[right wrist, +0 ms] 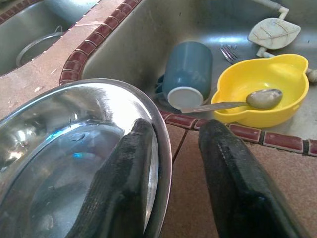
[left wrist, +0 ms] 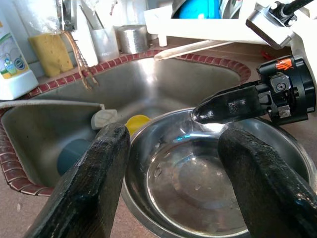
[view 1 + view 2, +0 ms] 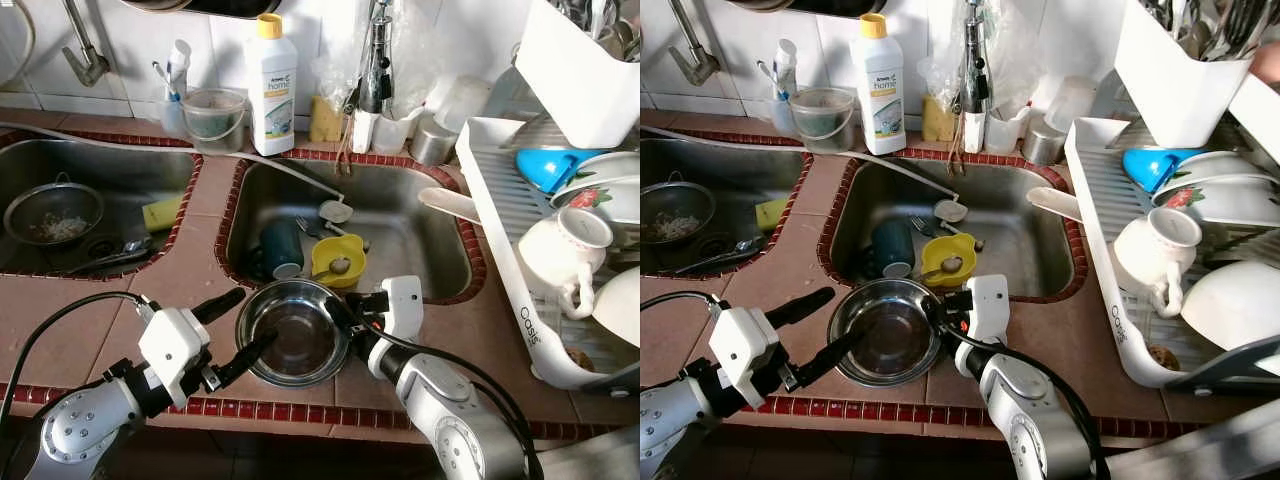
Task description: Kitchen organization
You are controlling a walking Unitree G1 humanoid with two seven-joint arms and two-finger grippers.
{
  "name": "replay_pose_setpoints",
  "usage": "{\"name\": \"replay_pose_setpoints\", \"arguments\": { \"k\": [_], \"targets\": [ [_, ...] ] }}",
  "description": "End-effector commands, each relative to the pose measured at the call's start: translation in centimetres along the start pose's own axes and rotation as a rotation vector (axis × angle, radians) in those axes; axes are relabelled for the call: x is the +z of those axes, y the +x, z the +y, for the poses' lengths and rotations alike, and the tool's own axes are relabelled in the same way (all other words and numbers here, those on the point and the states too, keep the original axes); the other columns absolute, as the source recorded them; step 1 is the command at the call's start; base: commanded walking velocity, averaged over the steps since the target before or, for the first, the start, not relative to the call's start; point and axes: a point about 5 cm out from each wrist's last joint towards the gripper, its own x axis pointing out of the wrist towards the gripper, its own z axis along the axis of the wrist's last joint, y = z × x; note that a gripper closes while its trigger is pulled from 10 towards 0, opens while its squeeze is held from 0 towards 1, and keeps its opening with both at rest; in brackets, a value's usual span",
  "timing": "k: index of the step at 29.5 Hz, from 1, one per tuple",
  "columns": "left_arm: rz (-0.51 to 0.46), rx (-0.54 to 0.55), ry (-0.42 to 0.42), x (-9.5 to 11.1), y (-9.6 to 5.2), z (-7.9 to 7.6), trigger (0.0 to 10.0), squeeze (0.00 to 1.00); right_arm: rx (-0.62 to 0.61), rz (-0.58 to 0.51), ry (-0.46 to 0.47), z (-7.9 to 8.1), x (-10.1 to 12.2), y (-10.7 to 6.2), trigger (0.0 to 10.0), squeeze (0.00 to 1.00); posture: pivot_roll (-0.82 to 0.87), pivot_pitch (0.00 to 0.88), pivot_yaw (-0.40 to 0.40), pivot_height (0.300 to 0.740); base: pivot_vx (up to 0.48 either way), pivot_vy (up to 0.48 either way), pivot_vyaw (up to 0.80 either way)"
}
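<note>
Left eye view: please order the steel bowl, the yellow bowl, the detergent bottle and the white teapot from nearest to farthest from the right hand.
1. Steel bowl: on the counter, its rim between the right hand's fingers.
2. Yellow bowl: in the sink just behind.
3. and 4. White teapot, in the rack to the right, and detergent bottle, at the back wall: too close to call.

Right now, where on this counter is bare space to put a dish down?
Bare tile lies between the right sink and the dish rack, right of the steel bowl. Another strip runs between the two sinks, toward the left sink. Crowded: the back ledge around the detergent bottle, the rack, both basins.
</note>
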Motion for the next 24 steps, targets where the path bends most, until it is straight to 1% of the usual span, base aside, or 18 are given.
{"name": "replay_pose_setpoints", "arguments": {
  "k": [1,18,24],
  "targets": [
    [0.025,-0.023,0.006,-0.48,-0.14,-0.29,10.0,0.00,-0.001,-0.014,0.001,-0.01,0.25,-0.23,0.0,0.00,-0.04,0.119,-0.060,0.740,0.000,0.000,0.00],
    [0.014,-0.035,0.011,-0.41,0.01,-0.31,10.0,0.00,-0.009,-0.008,0.004,-0.05,0.25,-0.12,0.0,0.00,-0.04,0.116,-0.063,0.740,0.000,0.000,0.00],
    [0.007,-0.029,0.012,-0.29,0.01,-0.25,10.0,0.00,-0.008,-0.026,-0.001,-0.08,0.45,-0.18,0.0,0.00,-0.04,0.123,-0.060,0.740,0.000,0.000,0.00]
  ]
}}
